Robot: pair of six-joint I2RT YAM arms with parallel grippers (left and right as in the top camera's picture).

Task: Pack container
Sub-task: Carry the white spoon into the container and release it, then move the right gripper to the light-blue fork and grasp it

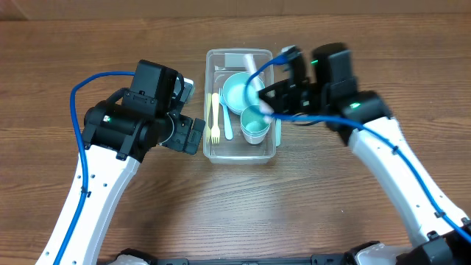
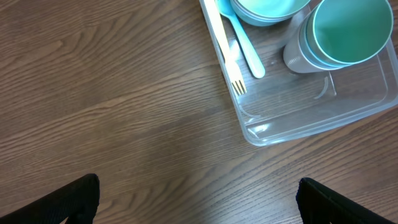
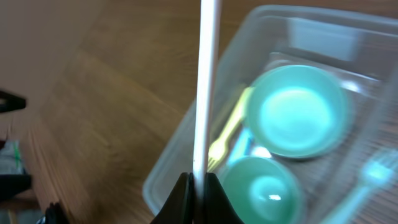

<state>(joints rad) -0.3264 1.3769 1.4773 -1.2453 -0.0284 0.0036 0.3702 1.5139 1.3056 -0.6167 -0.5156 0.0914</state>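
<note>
From above, the container sits mid-worktop with its long axis running straight away from the robot and its labelled end farthest off. Inside it are a teal bowl, a cup, a yellow fork and a blue fork, the two utensils lying lengthwise along the left wall. The right gripper hangs over the right rim and is plainly the nearer one. The left gripper waits just outside the left wall. In the left wrist view, its fingers are spread wide with only bare wood between them. The container's near corner lies ahead to the right, with clear floor at that end in front of the cup, which looks like a nested pair. In the right wrist view, the gripper is clamped on a white utensil whose head is out of sight. The container lies directly beneath, so I'd judge the drop should go down lengthwise beside the forks, keeping clear of the rim.
</note>
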